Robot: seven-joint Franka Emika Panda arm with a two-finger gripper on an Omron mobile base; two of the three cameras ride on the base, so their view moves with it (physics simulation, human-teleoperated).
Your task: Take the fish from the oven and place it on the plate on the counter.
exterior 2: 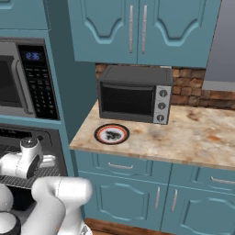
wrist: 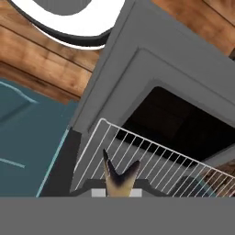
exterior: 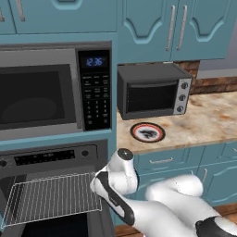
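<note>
In the hand view a tan, dark-tipped fish tail [wrist: 118, 176] sticks up between the two pale fingertips of my gripper [wrist: 117, 190], which is shut on the fish. Beyond it lie the oven's pulled-out wire rack [wrist: 151, 156] and the lowered grey oven door [wrist: 137, 69]. From the left base view the oven [exterior: 46, 157] stands open under the microwave, its rack [exterior: 51, 199] drawn out, and my wrist hangs just right of the rack with the fingers hidden behind it. The red-rimmed plate [exterior: 147, 132] [exterior 2: 111, 134] lies bare on the marbled counter [exterior: 208, 120] [exterior 2: 183, 137], up and to the right of my hand.
A black toaster oven [exterior: 152, 90] [exterior 2: 135, 94] stands on the counter right behind the plate. The keypad microwave [exterior: 46, 92] [exterior 2: 18, 80] sits above the oven. Teal wall cabinets [exterior: 152, 28] hang over the counter. Wooden floor [wrist: 36, 59] lies beneath the oven door.
</note>
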